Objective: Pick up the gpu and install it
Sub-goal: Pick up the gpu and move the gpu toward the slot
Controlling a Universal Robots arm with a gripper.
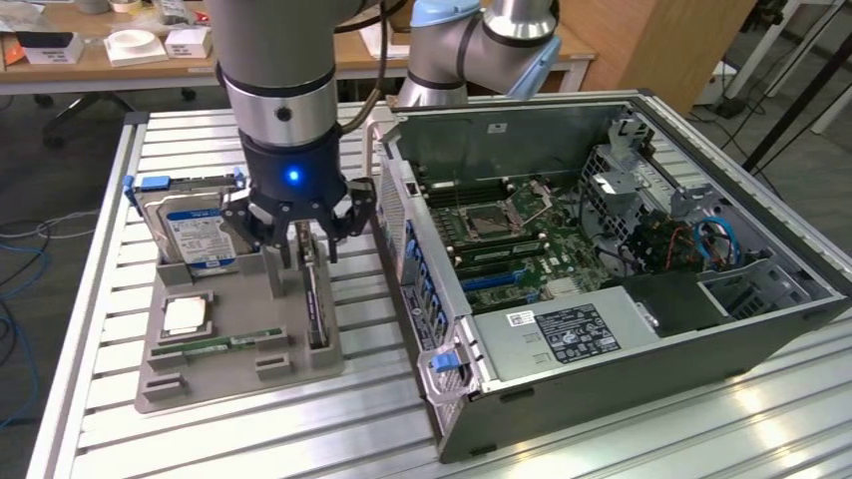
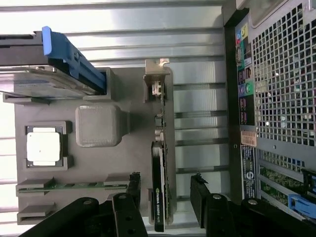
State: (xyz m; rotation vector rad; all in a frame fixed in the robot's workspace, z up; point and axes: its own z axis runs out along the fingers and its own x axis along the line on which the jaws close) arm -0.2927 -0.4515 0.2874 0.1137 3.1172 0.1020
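gpu (image 2: pixel 158 192) stands on its long edge in a slot of the grey tray (image 1: pixel 237 384), on the side of the tray towards the exterior view's right. That puts it between the other parts and the computer case (image 1: pixel 560 419).

Across the exterior view from its left:
- One hard drive (image 1: pixel 195 236) with a blue-white label stands upright at the tray's far corner.
- One square processor chip (image 1: pixel 187 314) lies flat nearer the camera.
- One green memory stick (image 1: pixel 219 344) lies in its groove.
- One gpu comes next, with the claw (image 1: pixel 303 254) of the single arm directly over it.
- One opened case stands on the slatted tabletop (image 1: pixel 692 439), its motherboard exposed.

The relation that matters is the straddle. The card's long axis runs from the tray's far end towards its near end, roughly parallel to the case's perforated rear panel, with the silver bracket at the hard-drive end. The claw is spread wide and holds nothing. In the wrist view its two fingers (image 2: pixel 202 205) stand one on each flat face of the dark card, and both are apart from it. The card lies closer to one finger than to the other, so by my judgement the straddle is off-centre. I cannot tell whether the tips have reached the level of the card's top edge.
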